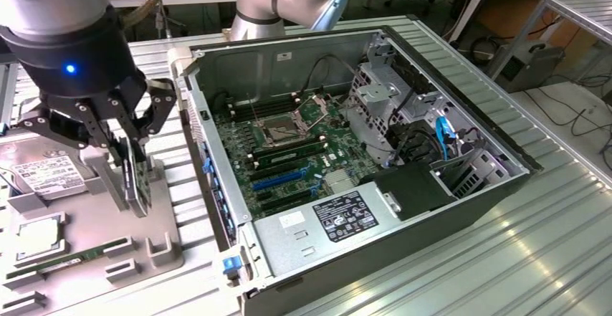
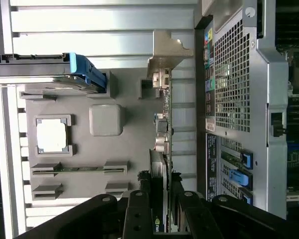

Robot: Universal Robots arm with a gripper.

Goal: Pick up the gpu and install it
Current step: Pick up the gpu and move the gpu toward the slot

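Grey parts tray (image 1: 165, 219), exterior view's left: gpu (image 1: 136, 185) stands on edge over it, likely so its top edge can be gripped. Lifted clear or not, cannot tell. Gripper (image 1: 125, 147) above, fingers (image 1: 151, 115) clamped on the card's faces. Open computer case (image 1: 478, 194) just beside, motherboard up.

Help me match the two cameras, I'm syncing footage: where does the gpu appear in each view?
Exterior view: the gpu stands on edge at the exterior view's left, held between the fingers of the gripper, over the grey holder tray.
Wrist view: the gpu is seen edge-on, running out from the gripper, between the tray and the computer case.
Shared landmark: the processor chip seated in the tray.
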